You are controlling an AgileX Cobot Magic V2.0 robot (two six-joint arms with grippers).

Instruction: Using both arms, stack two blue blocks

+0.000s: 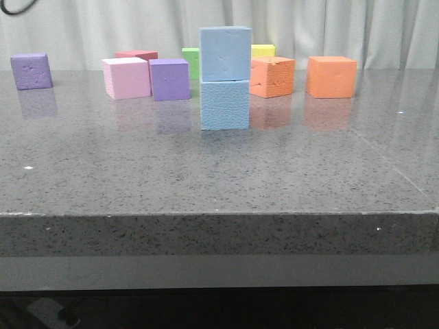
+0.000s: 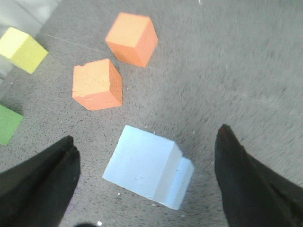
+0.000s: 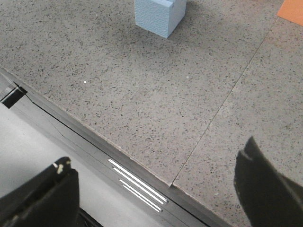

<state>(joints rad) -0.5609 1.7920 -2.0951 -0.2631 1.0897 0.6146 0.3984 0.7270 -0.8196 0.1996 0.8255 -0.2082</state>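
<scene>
We see one blue block (image 1: pixel 226 53) stacked on the other blue block (image 1: pixel 224 104) mid-table, before the orange cubes (image 1: pixel 272 76); left gripper (image 2: pixel 147 156) hangs above, jaws released; right gripper (image 3: pixel 156 177) spread wide at the table's (image 1: pixel 206 178) edge

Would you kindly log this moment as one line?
blue blocks: stacked | left gripper: open, above stack | right gripper: open, over table edge

The stacked blue blocks (image 1: pixel 225 77) stand a little forward of the other cubes, with bare tabletop (image 1: pixel 206 178) in front and to both sides. Close behind, a purple cube (image 1: pixel 169 79) on the left and an orange cube (image 1: pixel 272 76) on the right crowd the rear. Left tool (image 2: pixel 144 158) hangs spread above the stack, touching nothing.
</scene>
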